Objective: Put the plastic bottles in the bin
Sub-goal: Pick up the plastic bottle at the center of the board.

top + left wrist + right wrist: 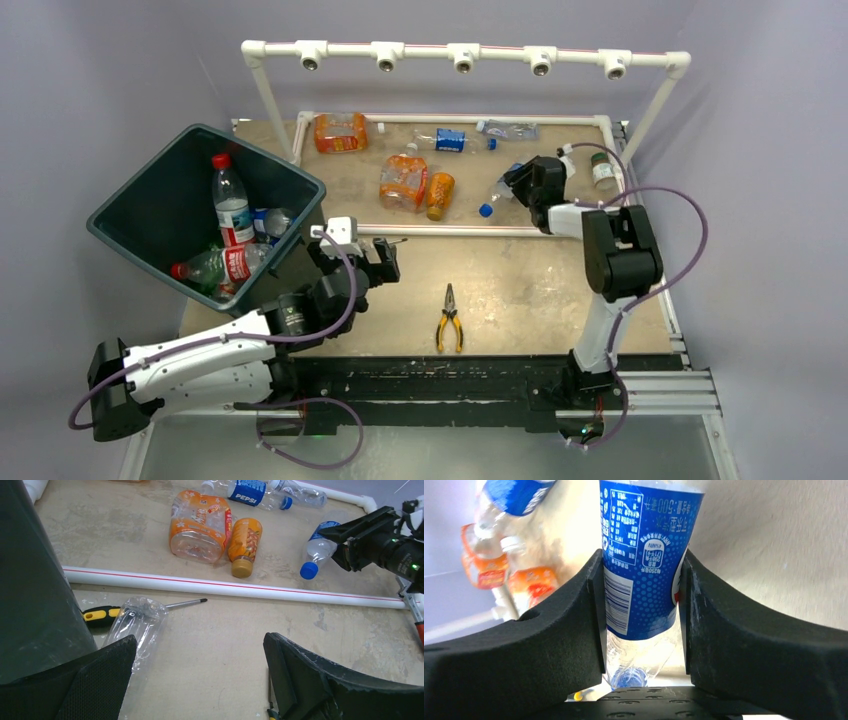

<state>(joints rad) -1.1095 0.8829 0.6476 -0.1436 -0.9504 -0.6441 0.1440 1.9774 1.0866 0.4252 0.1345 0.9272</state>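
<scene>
Black foam fingers of right gripper nearest the lens, pressed against both sides of blue-labelled bottle at mid-label: clamped on it, no gap showing. Blue cap poking out on the near side. On the desk or just off it, cannot tell. Position: right part of the area inside the white pipe frame, well apart from the bin.

Bin at the left of the desk, tipped, mouth open to the overhead camera. Several bottles inside, red-capped bottle among them.

Left gripper: fingers wide apart, nothing between them. Close beside the bin wall. Crushed clear bottle just ahead of one finger, lying over a yellow-handled screwdriver.

Step in hand, by judgement: securing the grasp, lift to follow.
- Thin plastic, likely to cave. Squeeze enough to hold, no more.
- Raise straight up first, clear of the pipe rail, before swinging left.
- Stay high over the pliers and wide of the left arm (parked between bottle and bin).
- Let go only once over the bin's mouth, not at its rim (light bottle, apt to bounce out).

Left to collect: orange bottles, Pepsi bottle, others along the far rail.
</scene>
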